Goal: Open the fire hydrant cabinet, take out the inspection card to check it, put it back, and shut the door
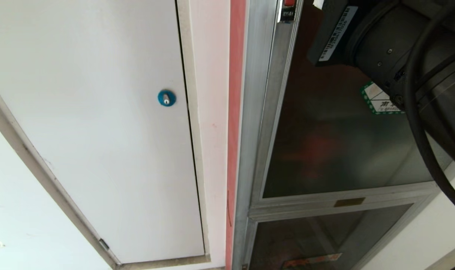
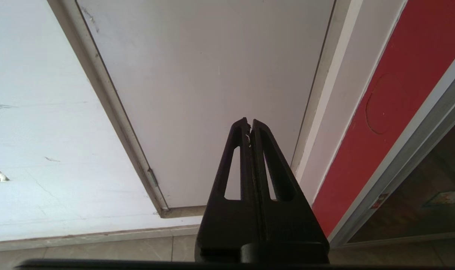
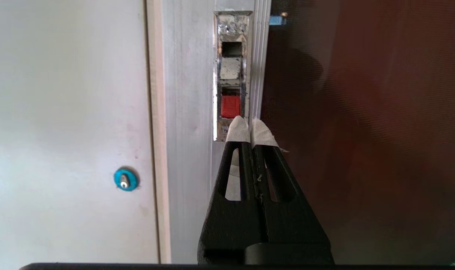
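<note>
Your right gripper [image 3: 250, 125] has its taped fingertips pressed together, empty, aimed just beside the red latch button [image 3: 230, 106] in the door [image 1: 343, 150] frame; a narrow tip suits that recess; the smoky glass sits closed, and the inspection card is partly visible; your left gripper [image 2: 249, 125] idles, fingers together, facing the white panel door [image 2: 212, 75].

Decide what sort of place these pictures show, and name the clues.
Probably a corridor wall in a public building. Clues: a fire hydrant cabinet with a smoky glass door, a white service door with a blue lock, and tiled floor.
</note>
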